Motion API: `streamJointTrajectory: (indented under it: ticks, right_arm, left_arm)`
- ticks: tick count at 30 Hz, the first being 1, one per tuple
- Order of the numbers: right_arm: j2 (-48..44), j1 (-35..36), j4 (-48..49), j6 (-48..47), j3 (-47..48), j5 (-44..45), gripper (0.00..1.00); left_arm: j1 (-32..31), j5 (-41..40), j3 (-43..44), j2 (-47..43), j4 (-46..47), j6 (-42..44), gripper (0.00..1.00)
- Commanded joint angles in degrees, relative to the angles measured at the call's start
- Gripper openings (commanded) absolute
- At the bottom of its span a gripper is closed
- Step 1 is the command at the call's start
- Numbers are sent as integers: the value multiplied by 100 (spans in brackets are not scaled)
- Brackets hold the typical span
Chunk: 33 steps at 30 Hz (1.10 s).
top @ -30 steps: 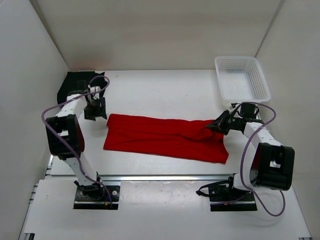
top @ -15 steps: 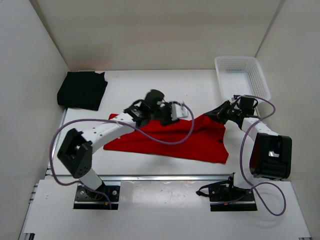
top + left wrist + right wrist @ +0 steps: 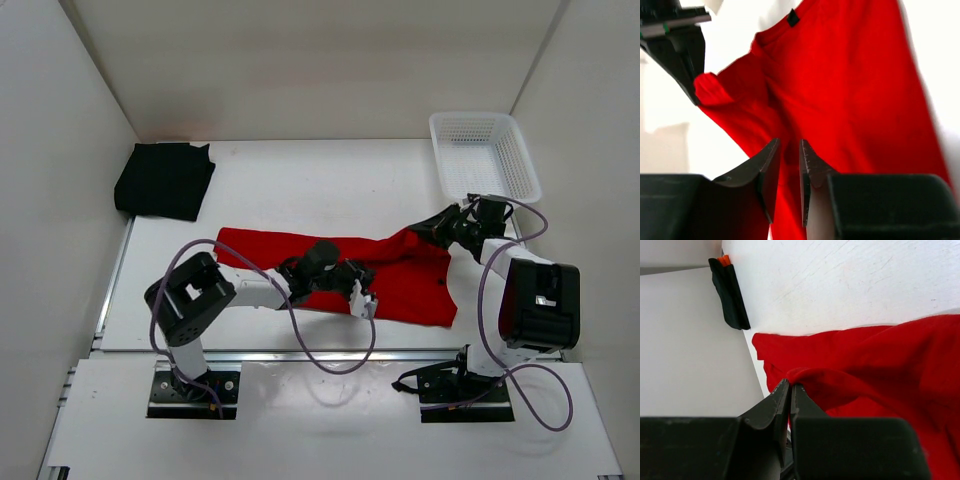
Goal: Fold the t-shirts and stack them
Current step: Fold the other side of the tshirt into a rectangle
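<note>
— Across the white table (image 3: 300, 190), what cloth shows?

— A red shirt (image 3: 400, 275) lies spread over the middle in a long, wrinkled strip, soft and matte. Its right end is drawn up off the surface into a peak. A small black tag (image 3: 792, 17) sits by a curved seam. Any print on it is too small to read.

— What holds that peak?

— The right claw (image 3: 789, 385) does, its black fingers pressed together on a fold of the red cloth.

— And the left claw?

— The left claw (image 3: 788, 145) hangs low over the strip's near edge, with its arm stretched across the cloth. Its dark, tapered fingers stand a narrow gap apart, and red shows between them. Whether any cloth is pinched there cannot be told.

— Where are the other shirts?

— A black shirt (image 3: 165, 180) lies folded into a thick square at the far left corner, well apart from the red one. In the right wrist view, an edge of an orange shirt (image 3: 724, 260) peeks out beside that black fold.

— Anything else?

— A white plastic mesh basket (image 3: 485, 155), rectangular with rounded corners, stands at the far right, near the right arm.
</note>
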Motion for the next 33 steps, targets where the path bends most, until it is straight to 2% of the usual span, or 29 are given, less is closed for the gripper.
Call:
streamJointTrajectory:
  ticks: [1,2,6,8,11,12,13,14,15,17,18,20,22,23,27,30,33]
  right_arm:
    - [15,60,570,204,-53,-147,0]
    - [58,25,580,231,-9,-139,0]
    - [24,122,755,406,-9,-252,1]
    - [-20,113,739,494,-18,-358,0]
    - [-318,87,466,512,-132,-411,0]
    - [-458,43,518,573,-236,-420,0]
    - [-512,34,571,626,-290,-429,0]
    - [-504,16,597,679,-334,-464,0]
    - [-469,7,658,671,-404,-481,0]
    - [-442,7,773,723,-369,-507,0]
    - [-390,25,843,758,-378,-517,0]
    - [-311,16,870,741,-395,-508,0]
    - [-372,-10,652,636,-369,-491,0]
    - [-398,-2,563,548,-335,-438,0]
    - [-706,-89,273,512,-492,-359,0]
    - [-925,-116,193,626,-615,-341,0]
    - [-979,-46,377,802,-738,-245,0]
  left_arm:
    - [-117,170,-480,178,1469,1470,31]
    - [-101,99,-561,284,1777,1515,30]
    - [-171,-68,-316,513,1631,1586,33]
    - [-162,-365,-202,566,1831,1315,34]
    - [-31,-1120,245,549,1843,-376,32]
    - [-4,-1210,534,505,1311,-670,33]
    - [109,-1150,859,487,645,-1317,33]
    - [241,-897,1001,461,342,-1993,34]
    - [295,-677,1290,452,-244,-2313,35]
    - [383,-63,1564,452,-959,-3715,38]
    - [444,219,1704,461,-1066,-4088,38]
    - [584,467,1785,478,-1155,-5727,40]
    - [813,494,1575,417,-866,-6620,42]
    - [892,433,1513,382,-882,-6841,42]
    - [954,-470,1521,355,-1207,-6545,47]
    - [1042,-412,1731,443,-1733,-6343,48]
    - [902,-534,1706,426,-2121,-5747,47]
